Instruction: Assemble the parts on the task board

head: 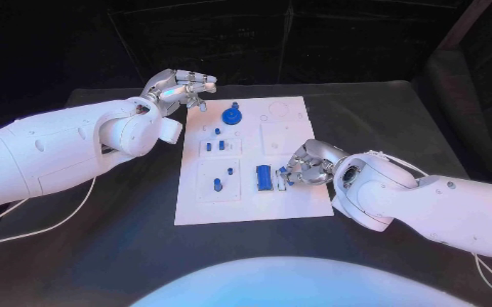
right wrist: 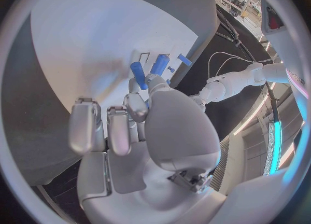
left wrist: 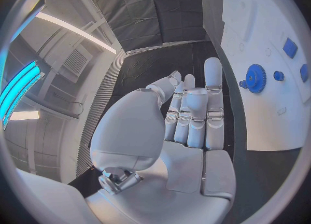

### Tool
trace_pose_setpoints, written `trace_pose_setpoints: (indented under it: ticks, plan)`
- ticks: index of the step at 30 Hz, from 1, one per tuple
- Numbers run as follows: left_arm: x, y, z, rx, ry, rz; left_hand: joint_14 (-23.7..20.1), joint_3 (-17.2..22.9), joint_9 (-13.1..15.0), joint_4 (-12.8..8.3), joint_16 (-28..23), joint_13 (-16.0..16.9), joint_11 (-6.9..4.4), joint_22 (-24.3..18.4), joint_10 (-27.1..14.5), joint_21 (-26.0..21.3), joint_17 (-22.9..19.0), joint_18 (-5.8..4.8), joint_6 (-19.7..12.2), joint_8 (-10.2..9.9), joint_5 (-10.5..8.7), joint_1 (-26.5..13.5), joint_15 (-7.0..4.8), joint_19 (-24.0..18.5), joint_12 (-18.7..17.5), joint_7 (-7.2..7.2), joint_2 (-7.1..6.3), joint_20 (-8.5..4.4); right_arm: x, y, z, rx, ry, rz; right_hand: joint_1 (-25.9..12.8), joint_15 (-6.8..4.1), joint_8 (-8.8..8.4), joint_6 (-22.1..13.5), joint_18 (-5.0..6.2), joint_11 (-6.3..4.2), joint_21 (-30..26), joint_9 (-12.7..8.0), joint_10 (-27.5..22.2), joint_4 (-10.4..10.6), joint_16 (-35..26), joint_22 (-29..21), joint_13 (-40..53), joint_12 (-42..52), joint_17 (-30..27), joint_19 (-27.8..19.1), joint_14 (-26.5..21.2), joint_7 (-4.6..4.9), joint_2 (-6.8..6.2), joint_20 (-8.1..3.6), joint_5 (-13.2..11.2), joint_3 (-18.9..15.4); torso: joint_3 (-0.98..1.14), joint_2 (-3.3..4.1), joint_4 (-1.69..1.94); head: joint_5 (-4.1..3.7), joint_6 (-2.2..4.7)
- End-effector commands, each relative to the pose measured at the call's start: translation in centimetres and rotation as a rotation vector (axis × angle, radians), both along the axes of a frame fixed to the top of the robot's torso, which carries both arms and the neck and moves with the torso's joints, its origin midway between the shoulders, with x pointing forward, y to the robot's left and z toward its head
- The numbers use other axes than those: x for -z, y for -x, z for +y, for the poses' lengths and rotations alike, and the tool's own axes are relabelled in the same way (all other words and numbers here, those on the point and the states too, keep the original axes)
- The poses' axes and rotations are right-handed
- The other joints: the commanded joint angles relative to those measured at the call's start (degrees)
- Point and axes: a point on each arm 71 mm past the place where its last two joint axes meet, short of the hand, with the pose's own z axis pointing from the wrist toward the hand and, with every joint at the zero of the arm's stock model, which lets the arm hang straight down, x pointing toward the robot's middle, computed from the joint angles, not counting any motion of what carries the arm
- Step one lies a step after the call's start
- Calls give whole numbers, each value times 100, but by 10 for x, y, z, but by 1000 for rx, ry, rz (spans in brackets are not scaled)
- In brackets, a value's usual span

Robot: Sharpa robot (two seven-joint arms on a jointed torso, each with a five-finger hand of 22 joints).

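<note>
The white task board (head: 292, 204) lies in the middle of the black table. A blue gear (head: 232, 116) (left wrist: 256, 78) stands near its far edge, with several small blue parts (head: 217, 131) below it. A ribbed blue part (head: 264, 177) (right wrist: 160, 64) lies near the middle of the board's near half. My right hand (head: 308, 165) (right wrist: 139, 125) hovers low beside it, thumb and a finger pinching a small blue peg (head: 282, 179) (right wrist: 138, 73). My left hand (head: 185, 87) (left wrist: 191, 115) is raised off the board's far left corner, fingers stretched out, holding nothing.
Two more blue parts (head: 216, 184) sit in a recessed square on the board's near left. Pale recessed outlines (head: 282, 136) mark the board's far right. Black table (head: 389, 122) surrounds the board on all sides.
</note>
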Motion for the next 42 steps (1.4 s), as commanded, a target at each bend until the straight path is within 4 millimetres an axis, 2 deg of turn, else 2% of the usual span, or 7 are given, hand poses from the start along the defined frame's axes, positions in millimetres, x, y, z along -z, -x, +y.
trace_pose_setpoints:
  ticks: [1,7,15,22,27,34,42]
  plan:
    - [-1,1,-2,19,8,9,-44,-14,-6,-6,-28,6,-5,-8,-52,-30,-6,74,31,-13,11,-2,-12,-42,38,18,46,-3,2,0,3,-22,19,33,-82,-45,35,196,-35,-13,34,33,86,43,42,25,58,78,627,29,415,-137,7,-20,16,25,3,-3,-11,-4,5]
    - [0,1,-3,27,9,15,-44,-14,-6,-6,-28,6,-5,-8,-52,-30,-6,74,31,-13,11,-2,-12,-42,38,18,46,-3,3,-1,5,-27,21,35,-98,-52,44,211,-39,-21,43,43,111,50,50,40,84,110,640,36,418,-147,9,-27,17,41,3,-1,1,-19,-1]
    - [0,1,-3,28,9,17,-44,-19,-6,3,-24,8,-4,-9,-56,-32,-4,73,32,-13,12,-15,-10,-42,39,20,51,-2,4,-2,7,-26,22,27,-103,-54,46,215,-40,-24,46,46,119,51,53,46,94,121,644,39,419,-150,8,-29,20,47,5,2,-17,-22,-3]
    - [0,1,-5,33,9,20,-44,-19,-6,3,-24,8,-4,-9,-56,-32,-4,73,32,-13,12,-15,-10,-42,39,20,51,-2,6,-4,7,-45,49,35,-141,-60,46,213,-41,-26,48,55,123,68,55,49,91,112,647,41,419,-149,-2,-37,-4,57,4,-2,0,-29,-15]
    - [0,1,-5,34,9,21,-44,-19,-6,3,-24,8,-4,-9,-56,-32,-4,73,32,-13,12,-15,-10,-42,39,20,51,-2,7,-4,9,-62,68,38,-296,-66,61,238,-44,-33,54,90,179,142,61,61,154,178,658,46,422,-159,0,-47,-197,70,5,-1,-2,-25,-18]
    - [0,1,-5,37,10,23,-48,-20,-6,4,-28,9,-4,-9,-59,-32,-14,73,31,-13,12,-17,-10,-43,39,19,53,-1,7,-4,12,-74,72,30,-526,-71,80,271,-47,-38,61,141,239,209,81,78,237,257,690,53,428,-167,13,-53,-666,34,7,0,-3,-15,-22]
    - [1,1,-5,38,10,25,-52,-19,-6,3,-33,9,-5,-9,-61,-33,-22,73,30,-14,12,-15,-10,-43,39,18,54,-1,6,-4,12,-73,71,19,-723,-68,84,285,-48,-34,63,170,257,231,82,86,268,272,693,56,428,-163,37,-52,-606,-49,5,3,-6,-11,-33]
